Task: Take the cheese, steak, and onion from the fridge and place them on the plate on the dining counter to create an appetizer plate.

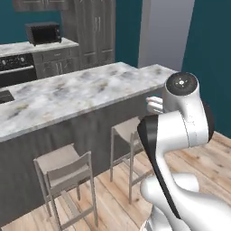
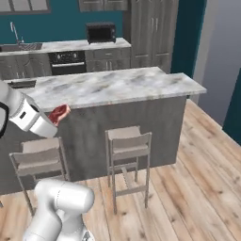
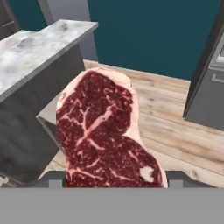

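In front of the marble-topped desk (image 1: 85, 92), the left base view shows the white arm rising at 5 o'clock, with two stools (image 1: 63, 169) along the dark base. From the right base view, the steak (image 2: 59, 113) juts out at 9 o'clock, in front of the desk's edge above a stool. Seen from the hand view, the gripper (image 3: 113, 177) grasps the marbled steak at centre, with the desk corner at 10 o'clock over wood floor (image 3: 175, 113).

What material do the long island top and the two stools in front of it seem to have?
The long white-grey island top looks like polished marble, given its grey veining. The two stools look like pale painted or bleached wood with flat seats and slatted backs; the rendering leaves this open.
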You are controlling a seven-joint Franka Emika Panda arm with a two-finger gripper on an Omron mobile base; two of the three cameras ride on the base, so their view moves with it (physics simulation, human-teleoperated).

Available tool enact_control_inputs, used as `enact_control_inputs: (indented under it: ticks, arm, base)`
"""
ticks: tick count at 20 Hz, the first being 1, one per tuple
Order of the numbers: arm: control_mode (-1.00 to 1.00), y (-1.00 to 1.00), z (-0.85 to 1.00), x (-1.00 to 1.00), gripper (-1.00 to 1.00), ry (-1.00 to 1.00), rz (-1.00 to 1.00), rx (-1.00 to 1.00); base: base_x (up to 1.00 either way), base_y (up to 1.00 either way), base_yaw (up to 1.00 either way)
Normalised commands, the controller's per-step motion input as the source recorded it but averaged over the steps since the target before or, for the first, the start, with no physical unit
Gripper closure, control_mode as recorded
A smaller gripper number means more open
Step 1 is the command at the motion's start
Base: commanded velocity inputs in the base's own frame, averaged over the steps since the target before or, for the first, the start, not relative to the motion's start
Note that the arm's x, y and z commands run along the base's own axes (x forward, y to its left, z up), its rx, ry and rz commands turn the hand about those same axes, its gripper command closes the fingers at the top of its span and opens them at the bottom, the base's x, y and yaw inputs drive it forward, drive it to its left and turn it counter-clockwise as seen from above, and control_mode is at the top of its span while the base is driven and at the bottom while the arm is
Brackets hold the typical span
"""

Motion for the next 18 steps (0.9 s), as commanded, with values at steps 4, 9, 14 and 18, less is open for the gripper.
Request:
enact_control_inputs:
  ticks: [4, 9, 14, 18]
  arm:
    - [1.00, 0.00, 0.00, 0.00, 1.00, 0.00, 0.00, 0.00]
    - [1.00, 0.00, 0.00, 0.00, 1.00, 0.00, 0.00, 0.00]
    - [1.00, 0.00, 0.00, 0.00, 1.00, 0.00, 0.00, 0.00]
    - [1.00, 0.00, 0.00, 0.00, 1.00, 0.00, 0.00, 0.00]
  base:
    - [-0.34, 0.52, 0.53]
    - [-0.20, 0.71, 0.49]
    - [0.00, 0.81, 0.43]
    - [0.00, 0.84, 0.41]
